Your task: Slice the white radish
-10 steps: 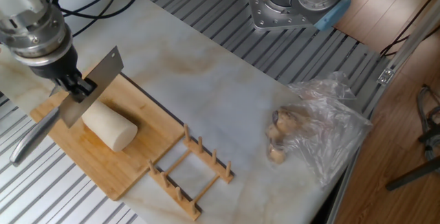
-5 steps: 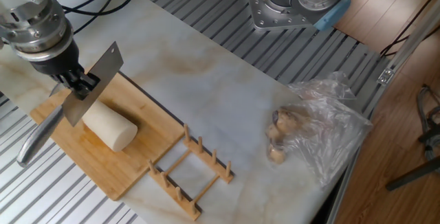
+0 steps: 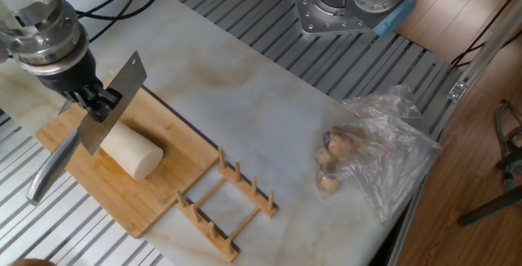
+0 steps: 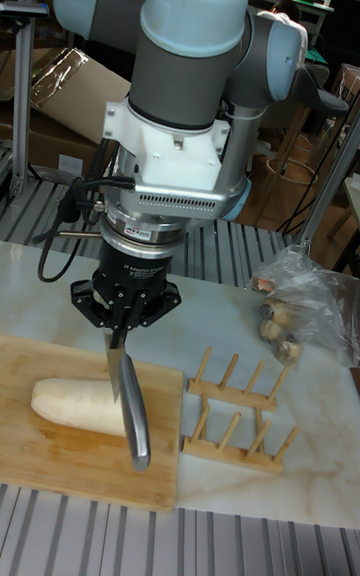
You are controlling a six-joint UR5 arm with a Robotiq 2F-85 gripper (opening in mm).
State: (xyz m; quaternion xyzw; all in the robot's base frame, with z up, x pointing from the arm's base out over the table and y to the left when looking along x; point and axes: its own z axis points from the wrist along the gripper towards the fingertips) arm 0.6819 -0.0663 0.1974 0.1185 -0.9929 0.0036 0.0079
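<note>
While clamped on knife (image 3: 102, 107) | hand (image 3: 96, 103) pinching blade spine, edge just above white radish (image 3: 130, 149) | radish cut flat at one end, lying on bamboo cutting board (image 3: 175, 180) on table (image 3: 269, 127) | small label on hand unreadable | wooden rack (image 3: 228, 205) beside board

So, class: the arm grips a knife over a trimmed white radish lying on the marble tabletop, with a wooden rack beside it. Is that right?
Not quite. The white radish lies on a bamboo cutting board, not directly on the marble; the fixed view shows this plainly. The rest holds: the gripper grips the knife over the trimmed radish, and the wooden rack stands beside the board.
</note>
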